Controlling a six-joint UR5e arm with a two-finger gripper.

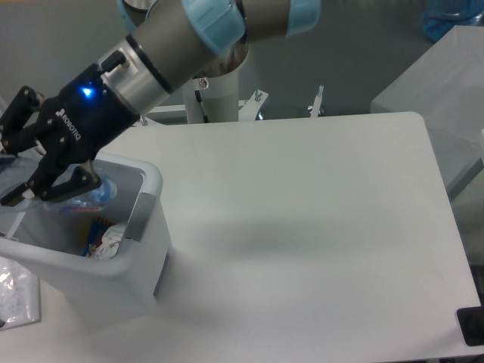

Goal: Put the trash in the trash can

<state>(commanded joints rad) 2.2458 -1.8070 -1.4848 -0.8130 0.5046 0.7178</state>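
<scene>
The trash can [155, 181] is a boxy white bin with a grey panel, standing at the table's left edge. My gripper [23, 170] hangs over its open top, tilted down to the left, with the jaws partly open. The crushed clear bluish bottle [92, 193] is held between the fingers, above the open bin. The fingers clamp it. The crumpled clear wrapper with white print [110, 240] lies in the bin, next to an orange and blue scrap [94, 227].
A clear plastic sheet or bag [15, 291] lies on the table at the lower left, in front of the bin. The arm's white base post [223, 94] stands behind the table. A dark object [473, 325] sits at the lower right corner.
</scene>
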